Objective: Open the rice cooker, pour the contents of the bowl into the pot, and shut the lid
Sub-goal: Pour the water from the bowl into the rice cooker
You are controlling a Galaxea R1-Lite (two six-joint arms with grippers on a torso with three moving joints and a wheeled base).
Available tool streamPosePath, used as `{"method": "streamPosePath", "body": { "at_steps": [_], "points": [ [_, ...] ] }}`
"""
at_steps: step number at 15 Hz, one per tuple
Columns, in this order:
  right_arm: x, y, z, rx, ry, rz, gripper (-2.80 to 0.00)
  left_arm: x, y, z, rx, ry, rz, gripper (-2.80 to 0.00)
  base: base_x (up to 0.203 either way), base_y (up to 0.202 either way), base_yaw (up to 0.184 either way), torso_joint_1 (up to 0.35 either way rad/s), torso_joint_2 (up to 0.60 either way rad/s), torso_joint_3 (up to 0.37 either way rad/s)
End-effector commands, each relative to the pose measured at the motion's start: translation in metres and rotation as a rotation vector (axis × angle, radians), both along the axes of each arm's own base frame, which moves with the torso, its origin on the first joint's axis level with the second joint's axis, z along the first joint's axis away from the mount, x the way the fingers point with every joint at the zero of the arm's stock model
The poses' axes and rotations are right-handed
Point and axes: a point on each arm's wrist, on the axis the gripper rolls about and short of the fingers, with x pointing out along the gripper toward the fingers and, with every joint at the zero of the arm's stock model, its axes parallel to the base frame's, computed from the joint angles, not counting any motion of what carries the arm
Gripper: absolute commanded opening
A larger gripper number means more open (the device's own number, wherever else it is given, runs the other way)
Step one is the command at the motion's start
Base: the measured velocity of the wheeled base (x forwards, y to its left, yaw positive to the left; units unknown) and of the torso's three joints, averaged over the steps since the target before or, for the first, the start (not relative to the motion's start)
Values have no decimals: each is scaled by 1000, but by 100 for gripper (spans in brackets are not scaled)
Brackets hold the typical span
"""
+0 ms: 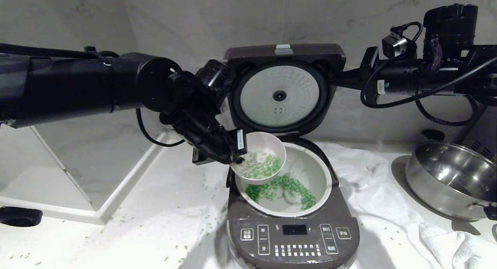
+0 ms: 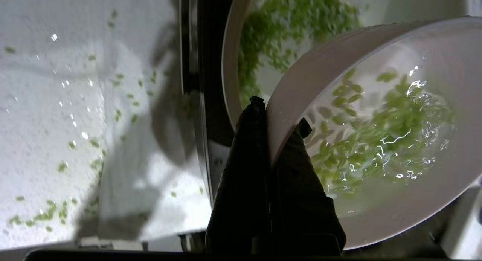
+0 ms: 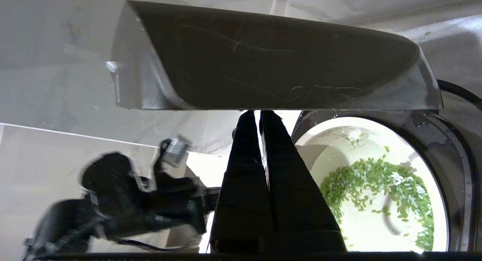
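— Far left, along the counter?
— Stray green bits (image 1: 123, 221) scattered over the white countertop (image 1: 155, 207); a black strap end (image 1: 19, 216) at the edge.

— Next over?
— Left gripper (image 1: 237, 158) reaching in from the left, jaws clamped on the near rim of the bowl (image 1: 261, 157), one finger inside, one outside. Bowl tilted toward the cooker, hanging over the left edge of the pot (image 1: 310, 168), green grains (image 1: 262, 166) clinging wet to its white inside.

— Centre?
— Rice cooker (image 1: 292, 230) standing open, lid (image 1: 283, 91) upright behind, pale grey round plate facing forward. Inside the pot, a curved heap of green grains (image 1: 285, 186) in some water. Button panel at the front.

— Right of that?
— Right gripper (image 3: 259, 114) level beside the lid's right edge, fingers pressed together with only a sliver between, tips right at the lid's rim; touching or not, hard to tell. Nothing held.

— Far right?
— White cloth (image 1: 372, 191) under and beside the cooker, steel pan (image 1: 452, 179) resting on the counter beside it.
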Motion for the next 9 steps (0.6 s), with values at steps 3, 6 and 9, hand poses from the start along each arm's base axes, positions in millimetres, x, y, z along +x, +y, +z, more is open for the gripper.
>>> {"method": "streamPosePath", "body": {
  "at_steps": [3,6,9],
  "points": [
    [0,-5,2,6,-5,-6,-280,6,-21,-25,2,-85,15,-280,0,0,0,0,0,0],
    [2,-8,1,7,-4,-11,-280,11,-30,-36,-97,-213,10,-280,0,0,0,0,0,0],
    [3,-10,3,11,-27,-18,-280,9,-43,-50,-213,-398,-12,-280,0,0,0,0,0,0]
  ]
}}
